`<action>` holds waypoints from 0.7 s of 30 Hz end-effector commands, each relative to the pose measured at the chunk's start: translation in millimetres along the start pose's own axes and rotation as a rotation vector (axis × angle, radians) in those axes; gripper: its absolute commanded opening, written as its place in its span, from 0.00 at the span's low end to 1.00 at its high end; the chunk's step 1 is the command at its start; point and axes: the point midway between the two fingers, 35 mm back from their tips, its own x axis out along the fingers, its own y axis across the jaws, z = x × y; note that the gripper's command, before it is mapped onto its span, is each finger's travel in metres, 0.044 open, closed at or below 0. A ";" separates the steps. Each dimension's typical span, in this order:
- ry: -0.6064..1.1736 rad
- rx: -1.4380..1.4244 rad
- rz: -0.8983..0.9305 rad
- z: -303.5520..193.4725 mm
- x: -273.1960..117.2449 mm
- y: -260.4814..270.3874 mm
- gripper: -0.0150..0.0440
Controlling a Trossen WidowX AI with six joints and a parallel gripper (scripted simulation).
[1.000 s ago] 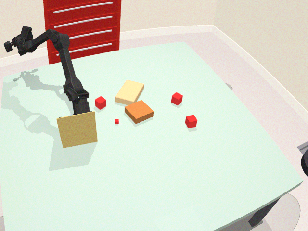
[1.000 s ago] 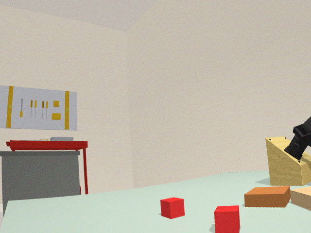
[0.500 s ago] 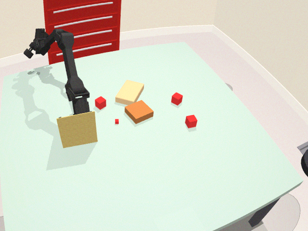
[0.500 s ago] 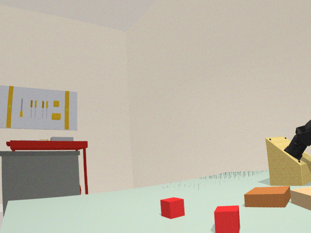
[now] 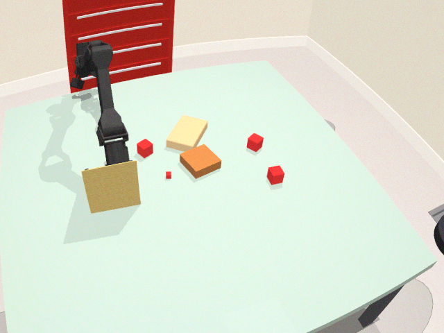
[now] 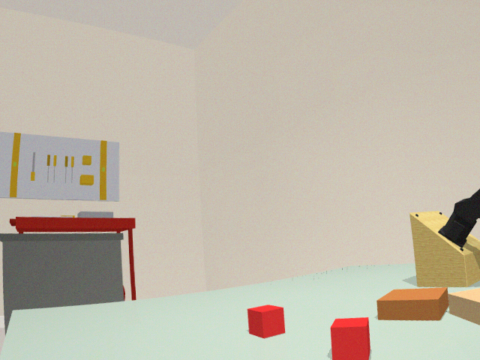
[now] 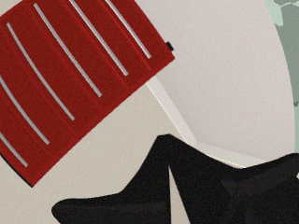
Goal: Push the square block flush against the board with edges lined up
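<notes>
The orange square block [image 5: 200, 159] [image 6: 412, 308] lies flat on the table. The cream board [image 5: 187, 131] [image 6: 466, 304] lies flat behind it in the top view. The block is turned at an angle to the board. The middle of the block's far left side is close to the board's near right corner; whether they touch is unclear, and no whole side lies against the board. My gripper [image 5: 77, 82] [image 7: 163, 140] is shut and empty. It is raised over the table's far left edge, well away from both parts.
Red cubes stand left of the block [image 5: 144, 148] and to its right [image 5: 254, 142] [image 5: 275, 175]. A tiny red cube [image 5: 168, 175] lies near the block's left. The arm's wooden wedge base [image 5: 112, 188] [image 6: 438, 256] stands at the left. A red cabinet [image 5: 118, 30] [image 7: 84, 79] is behind the table.
</notes>
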 end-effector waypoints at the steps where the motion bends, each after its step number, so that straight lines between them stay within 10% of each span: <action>1: -0.060 -0.086 -0.026 38.0 0.3 4.6 0.25; 21: -0.423 -0.498 -0.292 267.4 -56.1 26.3 0.25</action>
